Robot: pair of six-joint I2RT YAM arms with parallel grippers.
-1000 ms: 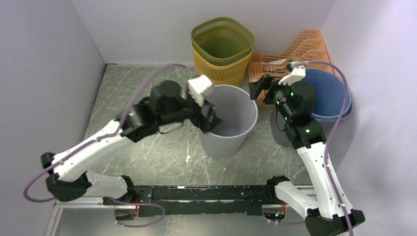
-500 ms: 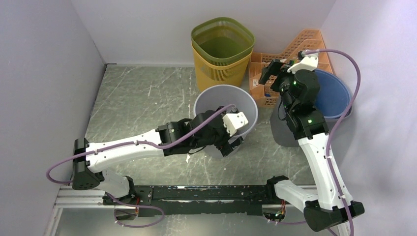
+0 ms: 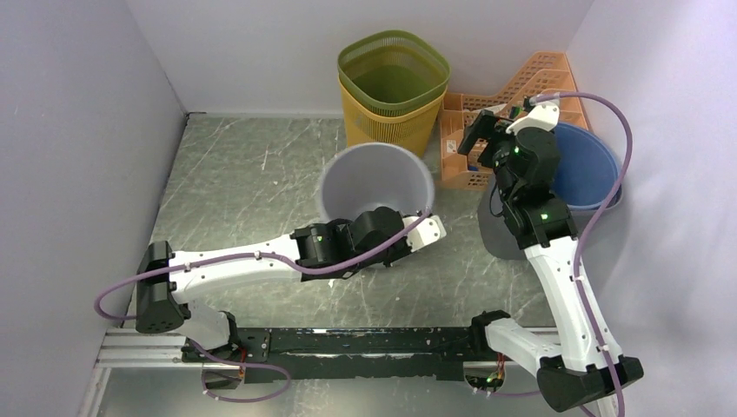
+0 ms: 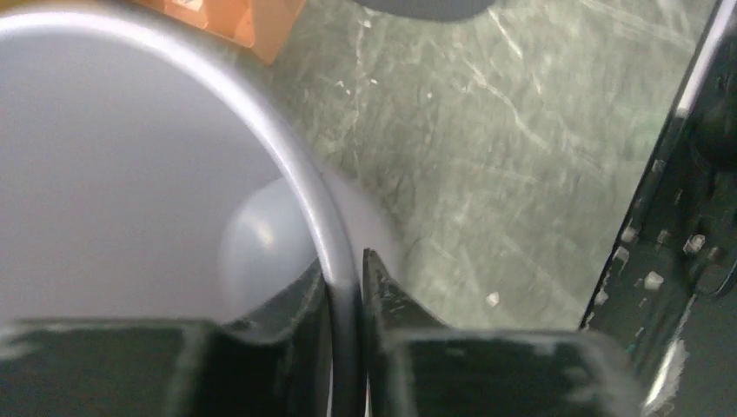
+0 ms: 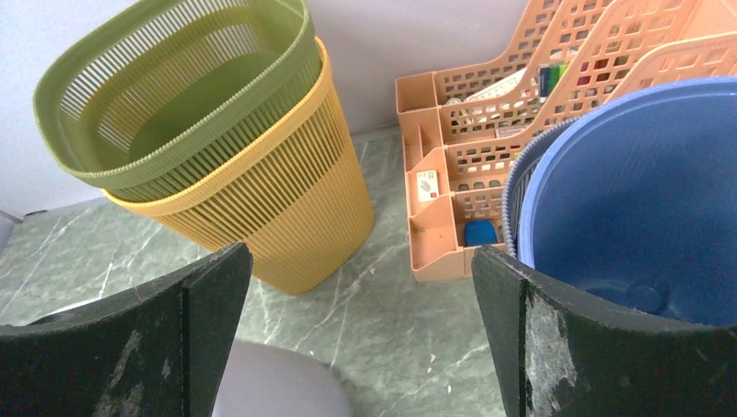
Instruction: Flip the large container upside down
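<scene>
The big grey bucket (image 3: pixel 374 178) is near the middle of the table (image 3: pixel 235 174), a bit to the right. Its open mouth faces up, so it is not upside down yet. It looks tipped a little, but I cannot tell if its bottom touches the table, because the left arm hides that part.

The left pincer (image 3: pixel 393 236) is at the near right side of the bucket's rim. The left wrist view shows it pinching that rim. One black finger (image 4: pixel 300 300) is inside the bucket and the other is outside, with the thin wall squeezed between them (you can see the round bottom of the bucket down inside).

The right pincer (image 3: pixel 483 130) is up in the air at the far right, apart from the grey bucket. Its two black fingers (image 5: pixel 209 330) are spread wide and nothing is between them.

By the far wall, just behind the grey bucket, a green basket (image 3: pixel 393 69) sits inside a yellow basket (image 3: pixel 387 126). Just to the right of them is an orange rack (image 3: pixel 530 82) full of little holes, with a small blue thing in one of its pockets. Right of the rack is a blue tub (image 3: pixel 587 165), and it rests in a dark grey bin (image 3: pixel 494 236) close to the right wall
</scene>
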